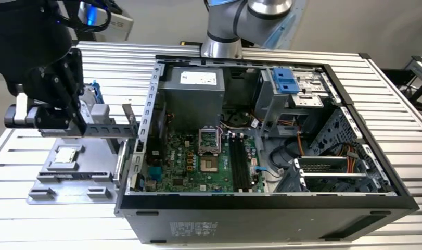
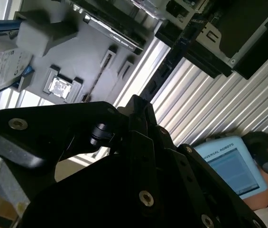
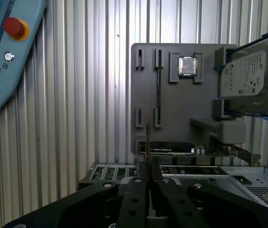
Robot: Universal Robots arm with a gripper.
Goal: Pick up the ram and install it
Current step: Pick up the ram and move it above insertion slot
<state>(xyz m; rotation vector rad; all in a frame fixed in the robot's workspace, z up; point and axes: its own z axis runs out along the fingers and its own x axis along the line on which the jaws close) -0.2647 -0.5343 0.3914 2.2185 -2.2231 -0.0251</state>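
Jaws closed on ram (image 3: 147,137), stick edge-on between them. Beyond jaw tips: grey tray (image 3: 171,109) on table (image 3: 77,118), carrying processor chip (image 3: 187,66), hard drive (image 3: 250,76).

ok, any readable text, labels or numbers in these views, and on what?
Teach pendant: maker's lettering along its edge, a brand name, not quoted; its screen text, second wrist view, too small.
Hard drive label: too small.
Power supply white sticker: too small.
Computer case front sticker: blurred.
Ram in the end effector: edge-on, no print seen.
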